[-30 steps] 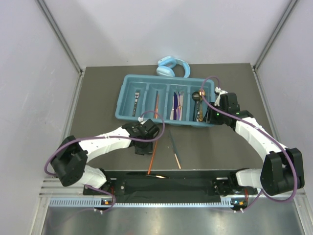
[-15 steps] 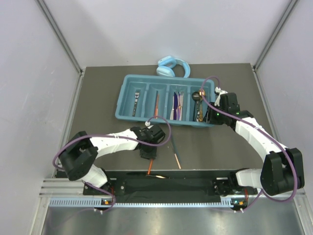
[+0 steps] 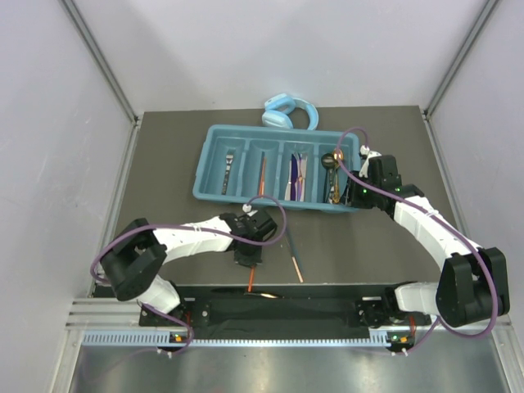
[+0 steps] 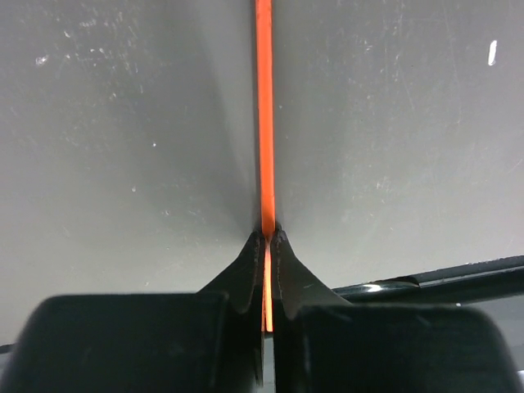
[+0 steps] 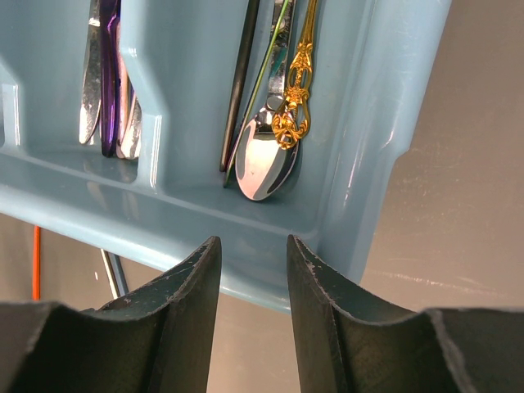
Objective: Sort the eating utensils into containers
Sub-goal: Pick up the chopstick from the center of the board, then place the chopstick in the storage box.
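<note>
My left gripper (image 3: 250, 255) (image 4: 268, 237) is shut on a thin orange chopstick (image 3: 250, 280) (image 4: 264, 123) that lies on the dark table, in front of the teal tray (image 3: 210, 160). A dark utensil with a coppery end (image 3: 292, 250) (image 4: 442, 278) lies just to its right. The tray's compartments hold a silver fork (image 3: 229, 169), an orange chopstick (image 3: 263, 173), purple knives (image 3: 295, 177) (image 5: 108, 74) and spoons (image 3: 331, 175). My right gripper (image 3: 354, 190) (image 5: 252, 246) hangs open and empty over the tray's near right corner (image 5: 385, 123), above a gold-handled spoon (image 5: 295, 98).
Light blue headphones (image 3: 288, 113) lie behind the tray at the table's far edge. A black bar (image 3: 286, 307) between the arm bases runs along the near edge. Grey walls stand on both sides.
My left gripper has moved nearer along the orange chopstick and its jaws have closed on it. The right arm has not moved.
</note>
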Tool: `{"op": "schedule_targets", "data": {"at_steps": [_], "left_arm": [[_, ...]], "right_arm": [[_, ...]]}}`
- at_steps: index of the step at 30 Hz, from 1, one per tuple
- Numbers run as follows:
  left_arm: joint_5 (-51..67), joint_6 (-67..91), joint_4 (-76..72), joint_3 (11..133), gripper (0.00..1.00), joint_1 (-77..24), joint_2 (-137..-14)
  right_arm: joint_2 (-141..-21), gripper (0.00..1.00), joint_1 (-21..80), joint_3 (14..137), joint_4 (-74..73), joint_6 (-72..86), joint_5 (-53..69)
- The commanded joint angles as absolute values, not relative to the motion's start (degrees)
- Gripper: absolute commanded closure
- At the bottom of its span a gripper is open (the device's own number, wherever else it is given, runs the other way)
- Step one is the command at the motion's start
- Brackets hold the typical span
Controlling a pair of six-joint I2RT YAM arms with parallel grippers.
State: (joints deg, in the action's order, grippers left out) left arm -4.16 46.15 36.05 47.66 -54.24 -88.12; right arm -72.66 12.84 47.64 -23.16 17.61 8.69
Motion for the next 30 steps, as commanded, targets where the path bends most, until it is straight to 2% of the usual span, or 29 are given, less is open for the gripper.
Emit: {"op": "schedule_targets", "data": {"at_steps": [1,7,12,15,20,25,30], "left_arm": [[-8.33,47.72,37.16,44.65,1.0,-54.67,-86.41],[-16.6,49.3,47.09,50.52,1.0,-54.49,-77.18],[-22.4,48.34,55.53,61.86,1.0,-54.49,-73.13],[-26.09,44.66,55.72,68.01,1.0,-53.53,-73.12],[-26.1,33.33,52.84,77.85,1.0,-45.1,-81.72],[-18.29,23.65,44.14,84.27,1.0,-33.6,-93.74],[-15.56,16.8,44.55,99.64,1.0,-30.76,-107.82]], "right_arm": [[-72.51,0.61,12.13,47.37,-25.58,17.05,8.0],[-72.86,0.62,12.13,47.72,-25.66,17.05,8.09],[-73.12,0.62,12.13,47.9,-25.58,16.96,8.35],[-73.04,0.61,12.22,47.9,-25.49,17.05,8.44],[-73.13,0.62,12.13,47.73,-25.49,16.96,8.79],[-72.16,0.62,12.13,47.2,-25.4,17.05,8.79],[-72.25,0.61,12.13,46.93,-25.05,17.14,9.32]]}}
